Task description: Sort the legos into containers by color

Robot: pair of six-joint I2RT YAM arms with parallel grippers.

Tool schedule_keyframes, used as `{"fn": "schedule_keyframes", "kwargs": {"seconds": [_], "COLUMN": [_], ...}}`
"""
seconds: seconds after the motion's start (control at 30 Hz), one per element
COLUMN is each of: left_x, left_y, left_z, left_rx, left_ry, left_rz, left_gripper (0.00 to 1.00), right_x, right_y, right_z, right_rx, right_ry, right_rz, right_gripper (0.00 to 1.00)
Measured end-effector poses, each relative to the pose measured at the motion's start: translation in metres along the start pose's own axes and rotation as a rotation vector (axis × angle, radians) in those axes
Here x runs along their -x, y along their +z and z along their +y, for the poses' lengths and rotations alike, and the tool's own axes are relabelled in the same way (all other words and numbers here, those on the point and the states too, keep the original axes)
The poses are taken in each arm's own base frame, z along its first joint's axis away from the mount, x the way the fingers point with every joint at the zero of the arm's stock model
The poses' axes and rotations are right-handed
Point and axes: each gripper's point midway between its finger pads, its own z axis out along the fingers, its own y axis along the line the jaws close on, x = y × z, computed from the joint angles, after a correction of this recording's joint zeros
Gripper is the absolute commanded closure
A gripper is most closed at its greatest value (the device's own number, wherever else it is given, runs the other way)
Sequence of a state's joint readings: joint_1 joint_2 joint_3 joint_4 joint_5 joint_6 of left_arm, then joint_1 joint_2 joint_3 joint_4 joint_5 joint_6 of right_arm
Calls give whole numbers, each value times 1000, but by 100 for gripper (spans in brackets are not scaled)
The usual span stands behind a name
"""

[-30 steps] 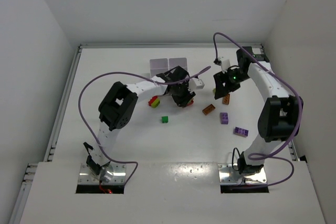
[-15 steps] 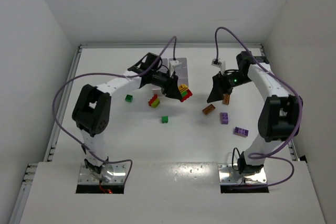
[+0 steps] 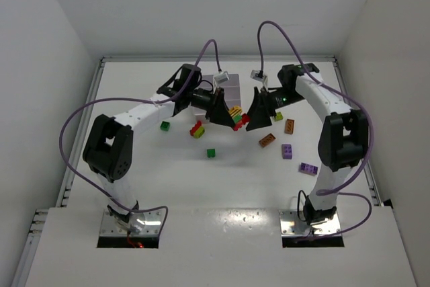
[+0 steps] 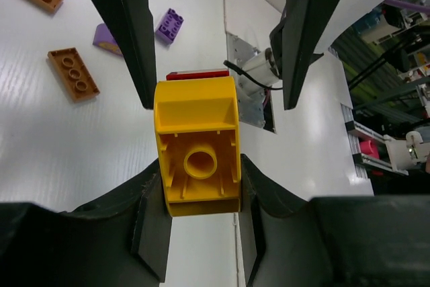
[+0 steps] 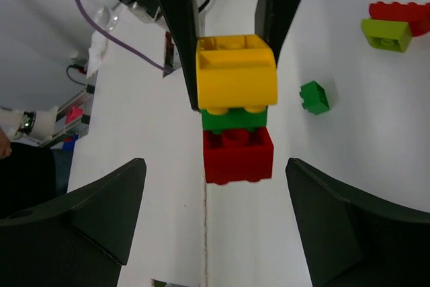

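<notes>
Left gripper [image 4: 199,193] pinches the yellow end of a yellow-green-red clump [image 5: 235,109]. Right gripper [image 5: 215,173] faces it, spread wide either side of the red end. Behind them sits the white tray [image 3: 228,83] — with loose orange [image 3: 267,140], purple [image 3: 287,151] and green [image 3: 211,153] bricks on the table nearby.

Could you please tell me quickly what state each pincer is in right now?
Left pincer: closed on the yellow-green-red lego clump.
Right pincer: open, holding nothing.
</notes>
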State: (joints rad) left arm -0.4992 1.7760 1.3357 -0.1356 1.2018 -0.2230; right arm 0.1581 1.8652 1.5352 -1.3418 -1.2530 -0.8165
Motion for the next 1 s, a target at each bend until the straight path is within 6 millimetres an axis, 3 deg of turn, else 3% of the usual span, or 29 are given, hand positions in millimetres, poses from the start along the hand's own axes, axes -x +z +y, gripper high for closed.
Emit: {"fn": "schedule_keyframes", "kwargs": {"seconds": [0.2, 0.33, 0.37, 0.47, 0.5, 0.6, 0.83, 0.9, 1.0], "left_x": [-3, -6, -7, -11, -10, -8, -5, 6, 30], "left_y": [1, 6, 7, 9, 9, 7, -1, -8, -34], "left_z": [-2, -5, -6, -13, -15, -17, -13, -7, 3], "left_rx": [-12, -24, -27, -50, -53, -32, 4, 26, 86], "left_ry": [-17, -15, -15, -15, -11, -5, -32, -24, 8], "left_rz": [3, 12, 15, 23, 22, 16, -5, -42, -124], "left_gripper": [100, 100, 100, 100, 100, 100, 100, 100, 99], "right_x": [2, 1, 2, 4, 5, 7, 5, -9, -34], "right_y": [10, 14, 15, 15, 16, 18, 23, 24, 28], "right_z": [9, 12, 13, 12, 11, 11, 9, 8, 6], "right_rx": [37, 49, 51, 45, 46, 57, 69, 59, 53], "right_ry": [-10, -10, -12, -29, -31, -14, -46, -23, 28], "right_rz": [3, 12, 14, 25, 26, 21, 16, 49, 110], "right_gripper": [14, 27, 40, 68, 84, 99, 100, 100, 100]}}
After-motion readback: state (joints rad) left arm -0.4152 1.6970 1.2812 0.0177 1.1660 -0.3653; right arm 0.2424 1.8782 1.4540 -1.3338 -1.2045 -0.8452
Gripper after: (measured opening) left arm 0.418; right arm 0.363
